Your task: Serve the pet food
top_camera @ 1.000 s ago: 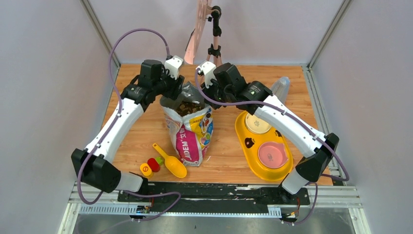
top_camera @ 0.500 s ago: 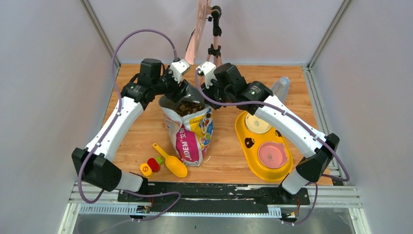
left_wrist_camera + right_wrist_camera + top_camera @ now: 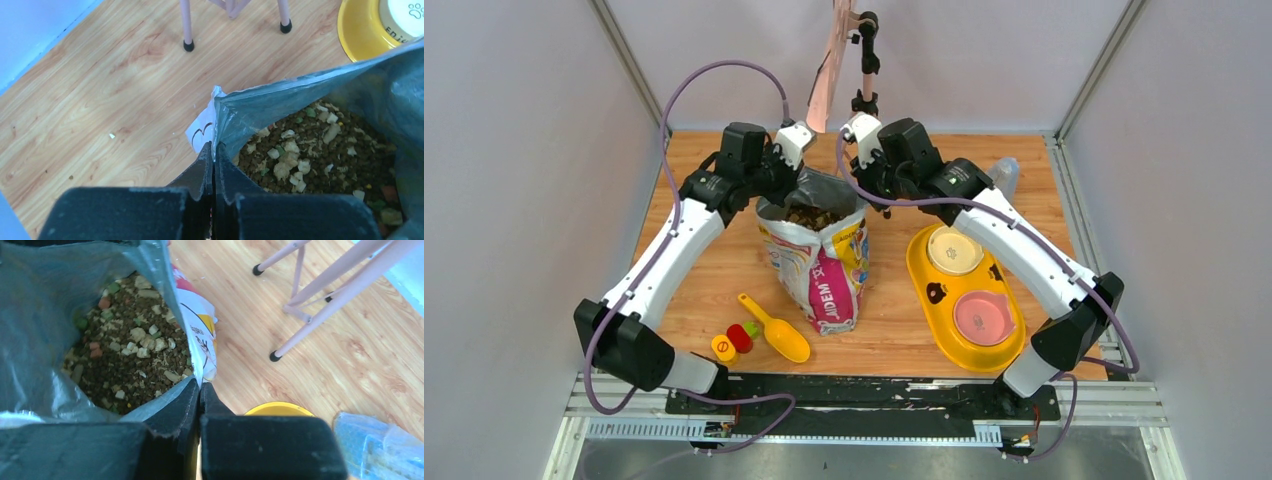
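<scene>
end effectors (image 3: 214, 149) (image 3: 200, 388) pinch bag (image 3: 824, 280), pet food (image 3: 320, 150) between

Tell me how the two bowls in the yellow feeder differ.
The cream bowl sits at the far end of the yellow feeder, the pink bowl at its near end. The cream bowl carries a paw print; the pink bowl has a fainter print. Both are round and look empty.

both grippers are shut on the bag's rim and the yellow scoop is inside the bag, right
No. The yellow scoop is not in the bag; the top external view shows it lying on the table beside it. The left gripper and right gripper are indeed shut on the bag's rim.
</scene>
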Tool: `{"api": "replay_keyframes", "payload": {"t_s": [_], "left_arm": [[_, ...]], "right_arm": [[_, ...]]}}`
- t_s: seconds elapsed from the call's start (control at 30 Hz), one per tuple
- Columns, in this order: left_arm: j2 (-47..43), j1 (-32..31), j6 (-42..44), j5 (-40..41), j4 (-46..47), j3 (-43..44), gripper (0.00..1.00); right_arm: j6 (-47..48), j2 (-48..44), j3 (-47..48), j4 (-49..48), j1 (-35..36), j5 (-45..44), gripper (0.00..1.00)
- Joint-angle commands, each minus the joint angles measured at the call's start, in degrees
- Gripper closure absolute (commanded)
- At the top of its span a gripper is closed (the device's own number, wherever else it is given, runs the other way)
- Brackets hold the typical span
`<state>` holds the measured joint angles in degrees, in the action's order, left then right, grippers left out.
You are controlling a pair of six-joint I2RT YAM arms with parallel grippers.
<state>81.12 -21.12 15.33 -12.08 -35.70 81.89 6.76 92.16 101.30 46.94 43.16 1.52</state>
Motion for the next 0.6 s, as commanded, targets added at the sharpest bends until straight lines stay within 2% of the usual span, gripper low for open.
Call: {"api": "replay_keyframes", "payload": {"t_s": [0.0, 0.1, 0.17, 0.2, 0.27, 0.37, 0.4, 0.47, 0.5, 0.57], "left_arm": [[-5.7, 2.2, -4.3, 14.5, 8.3, 2.7, 1.00], [-5.8, 2.2, -8.2, 7.3, 5.4, 3.1, 0.99], [-5.6, 2.2, -8.7, -1.3, 3.6, 3.2, 0.86], [-5.7, 2.2, -9.5, -4.6, 2.8, 3.2, 0.70], [-6.2, 2.2, -10.9, -4.9, 1.9, 3.6, 0.51], [-8.4, 2.3, -10.2, -1.2, -1.0, 5.9, 0.36], [-9.3, 2.5, -9.5, 1.0, -2.3, 7.0, 0.34], [-12.9, 3.5, -9.0, 4.0, -3.1, 7.8, 0.24], [-16.1, 4.2, -8.8, 4.9, -3.3, 7.8, 0.16], [-20.1, 4.5, -7.9, 9.7, -4.6, 7.6, 0.07]], "right_arm": [[2.5, -3.0, 3.0, -1.7, -3.4, -7.7, 1.00], [0.4, -3.4, 2.0, -1.0, -3.3, -3.6, 1.00], [-1.5, -3.4, 1.5, -0.7, -3.3, 0.3, 1.00], [-2.1, -3.4, 1.6, -0.6, -3.3, 2.1, 1.00], [-2.8, -3.3, 2.6, -0.5, -3.3, 4.6, 1.00], [-3.0, -2.8, 5.9, -0.1, -3.5, 5.9, 0.82], [-2.8, -3.1, 7.0, 0.0, -3.6, 6.8, 0.76], [-2.3, -4.5, 8.3, 0.0, -4.4, 9.8, 0.65], [-2.4, -5.3, 8.5, 0.0, -5.0, 11.5, 0.61], [-3.3, -7.7, 7.9, 0.0, -6.9, 16.0, 0.51]]}}
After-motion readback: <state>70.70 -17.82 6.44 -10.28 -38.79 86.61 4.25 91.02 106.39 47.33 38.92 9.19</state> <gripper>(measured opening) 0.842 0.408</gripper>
